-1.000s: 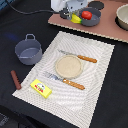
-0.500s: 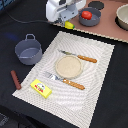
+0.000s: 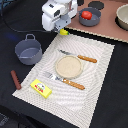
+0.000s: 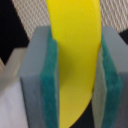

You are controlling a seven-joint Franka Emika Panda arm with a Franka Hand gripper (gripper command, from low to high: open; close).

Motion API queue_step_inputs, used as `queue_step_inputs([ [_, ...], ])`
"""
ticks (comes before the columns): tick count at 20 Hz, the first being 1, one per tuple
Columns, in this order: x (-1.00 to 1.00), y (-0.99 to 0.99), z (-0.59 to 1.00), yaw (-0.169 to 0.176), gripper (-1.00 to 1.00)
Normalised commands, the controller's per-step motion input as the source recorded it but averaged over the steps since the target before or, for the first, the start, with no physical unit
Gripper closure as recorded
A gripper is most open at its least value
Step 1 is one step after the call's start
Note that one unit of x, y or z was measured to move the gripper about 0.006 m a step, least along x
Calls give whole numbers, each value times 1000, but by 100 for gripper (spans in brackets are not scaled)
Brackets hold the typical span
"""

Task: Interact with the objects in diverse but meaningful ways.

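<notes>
My gripper (image 3: pixel 62 29) is shut on the yellow banana (image 4: pixel 75 55), held above the far edge of the striped mat; only the banana's tip (image 3: pixel 64 32) shows below the white hand in the exterior view. In the wrist view the banana fills the gap between the green pads (image 4: pixel 51 80). The grey two-handled pot (image 3: pixel 28 50) stands on the dark table at the exterior view's left. The brown sausage (image 3: pixel 15 79) lies near it. The yellow block (image 3: pixel 41 88) lies on the mat's near corner. The red tomato (image 3: pixel 87 15) sits in the grey long-handled pan (image 3: pixel 93 19) at the back.
On the striped mat (image 3: pixel 95 75) lie a tan plate (image 3: pixel 68 66), a knife (image 3: pixel 80 57) and a fork (image 3: pixel 65 81) with orange handles. A beige bowl (image 3: pixel 122 17) stands at the back right on a brown board. A black cable runs at the back left.
The arm has moved from the pan at the back toward the exterior view's left and nearer, carrying the banana over the mat's far edge.
</notes>
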Motion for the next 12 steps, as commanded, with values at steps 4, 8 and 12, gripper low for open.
queue_step_inputs([
  [4, 389, 51, 306, -19, -100],
  [8, 397, 51, 419, -22, -100],
  [12, 336, -44, 871, -4, -100],
])
